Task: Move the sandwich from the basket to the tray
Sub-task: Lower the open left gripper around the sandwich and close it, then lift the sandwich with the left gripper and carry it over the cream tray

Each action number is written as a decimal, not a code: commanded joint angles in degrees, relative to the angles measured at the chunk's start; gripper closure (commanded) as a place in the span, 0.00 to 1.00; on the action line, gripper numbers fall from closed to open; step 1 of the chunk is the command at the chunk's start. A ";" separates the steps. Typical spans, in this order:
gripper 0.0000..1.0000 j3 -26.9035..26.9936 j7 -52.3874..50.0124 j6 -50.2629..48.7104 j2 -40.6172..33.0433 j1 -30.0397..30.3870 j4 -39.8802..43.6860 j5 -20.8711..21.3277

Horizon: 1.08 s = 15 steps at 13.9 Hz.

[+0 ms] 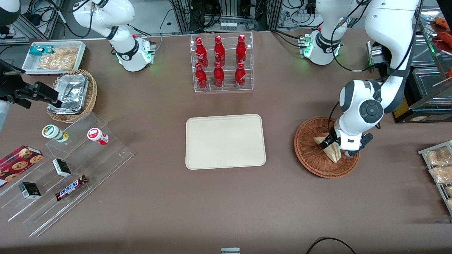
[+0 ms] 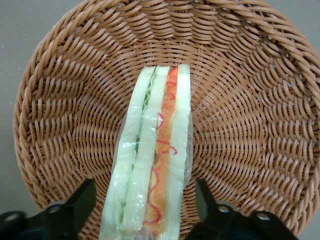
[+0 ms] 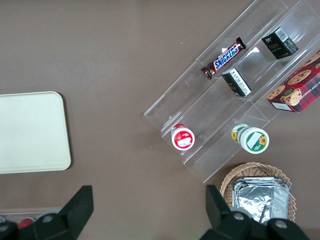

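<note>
The sandwich (image 1: 330,149) is a plastic-wrapped wedge with pale bread and red and green filling, standing on edge in the reddish-brown woven basket (image 1: 310,155). My left gripper (image 1: 335,143) is lowered into the basket over the sandwich. In the left wrist view the sandwich (image 2: 155,165) lies between the two black fingers (image 2: 82,200), and a gap shows on each side of it. The gripper (image 2: 145,195) is open around it, with the basket (image 2: 240,100) underneath. The cream tray (image 1: 225,141) lies flat and bare beside the basket, toward the parked arm's end, and is also seen in the right wrist view (image 3: 30,132).
A clear rack of red bottles (image 1: 220,63) stands farther from the camera than the tray. A stepped acrylic shelf with snacks (image 1: 63,169), a lighter basket with foil containers (image 1: 72,95) and a white bin (image 1: 53,56) sit toward the parked arm's end. Bagged snacks (image 1: 438,165) lie at the working arm's end.
</note>
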 commanded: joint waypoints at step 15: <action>0.93 -2.81 -0.23 -26.06 0.04 -10.44 17.37 0.31</action>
